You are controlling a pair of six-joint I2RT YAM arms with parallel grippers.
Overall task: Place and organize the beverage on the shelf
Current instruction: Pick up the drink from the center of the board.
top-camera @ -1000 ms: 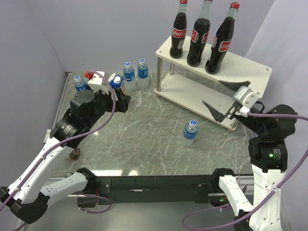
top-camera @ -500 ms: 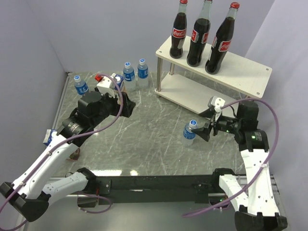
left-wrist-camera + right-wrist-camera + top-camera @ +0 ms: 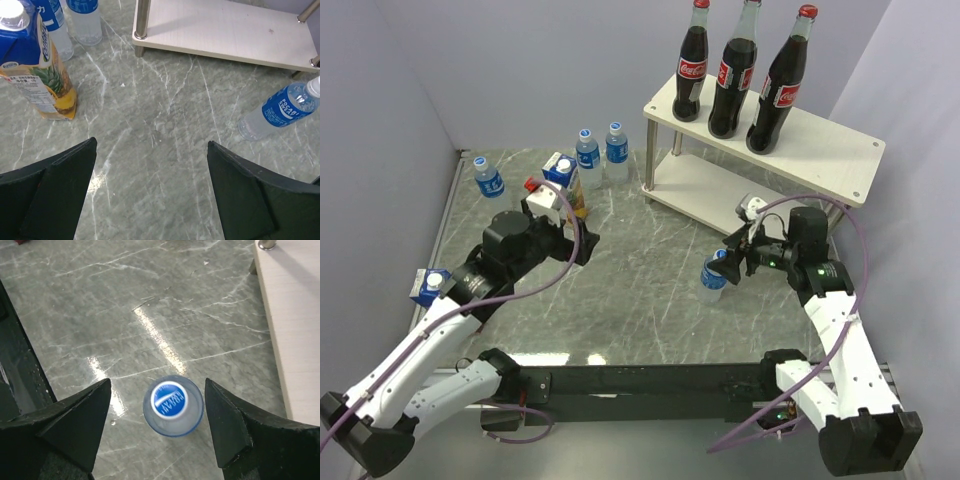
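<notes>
On table [image 3: 640, 300] near shelf [image 3: 840, 150], lone water bottle [image 3: 173, 405] standing upright. You are straddling it with right gripper [image 3: 157, 390], jaws apart, touching nothing. Bottle sitting nearer one finger [image 3: 225, 425]: you are risking lopsided contact tipping it over. Left gripper [image 3: 150, 150] gaping empty near juice carton [image 3: 45, 75].

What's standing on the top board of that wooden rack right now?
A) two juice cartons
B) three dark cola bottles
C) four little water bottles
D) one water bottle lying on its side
B: in the overhead view three red-capped cola bottles stand upright in a row on the top board of the shelf, and no carton or water bottle is up there with them.
</notes>
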